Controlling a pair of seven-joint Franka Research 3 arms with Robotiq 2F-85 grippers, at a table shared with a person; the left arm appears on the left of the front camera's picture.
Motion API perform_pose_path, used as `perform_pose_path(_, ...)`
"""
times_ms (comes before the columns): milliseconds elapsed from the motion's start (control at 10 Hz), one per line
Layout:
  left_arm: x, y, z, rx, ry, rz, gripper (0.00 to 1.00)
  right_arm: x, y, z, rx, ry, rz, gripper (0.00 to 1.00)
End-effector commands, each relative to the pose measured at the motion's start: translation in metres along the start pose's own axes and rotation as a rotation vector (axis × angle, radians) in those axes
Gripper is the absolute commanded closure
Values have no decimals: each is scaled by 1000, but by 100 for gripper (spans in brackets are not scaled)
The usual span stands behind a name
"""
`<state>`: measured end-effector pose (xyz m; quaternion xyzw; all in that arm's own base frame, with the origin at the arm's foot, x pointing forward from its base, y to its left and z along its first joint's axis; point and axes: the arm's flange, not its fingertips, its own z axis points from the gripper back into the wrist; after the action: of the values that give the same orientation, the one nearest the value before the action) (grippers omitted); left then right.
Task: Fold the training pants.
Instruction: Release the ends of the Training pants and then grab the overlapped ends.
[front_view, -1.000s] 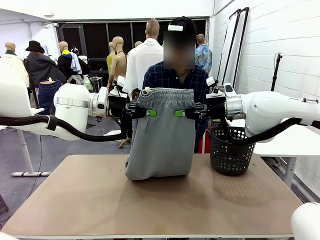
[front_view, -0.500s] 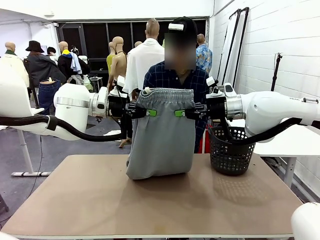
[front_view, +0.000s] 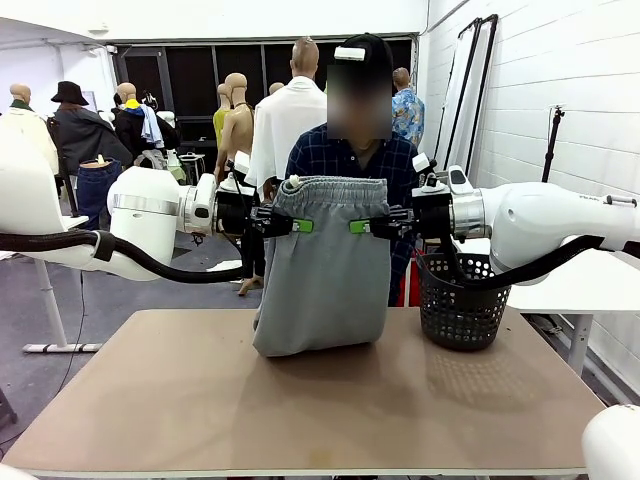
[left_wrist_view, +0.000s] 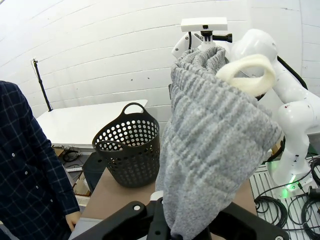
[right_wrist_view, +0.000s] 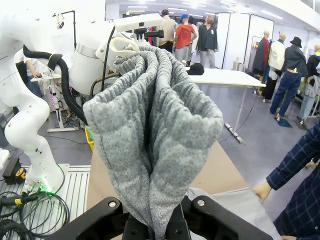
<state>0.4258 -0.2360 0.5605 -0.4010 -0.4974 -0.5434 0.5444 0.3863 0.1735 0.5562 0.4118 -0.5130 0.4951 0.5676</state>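
Front view shows you the left gripper (front_view: 301, 226) and the right gripper (front_view: 359, 227), each clamped tight on one end of the waistband of the training pants (front_view: 322, 285), holding it stretched level above the table (front_view: 300, 420). The grey legs hang down, their lower end spread flat on the tabletop. A black basket (front_view: 458, 305) stands near on the right, and a person (front_view: 340, 155) stands behind the pants.

Bright even overhead light; wrist views bulge at edges.
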Motion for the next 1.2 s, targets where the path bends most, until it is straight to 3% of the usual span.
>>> perform_pose_path(0, 1, -1, 0, 0, -10, 3, 100, 4, 3, -1, 1, -1, 15, 100)
perform_pose_path(1100, 1, -1, 0, 0, -10, 3, 100, 4, 3, -1, 1, -1, 15, 100)
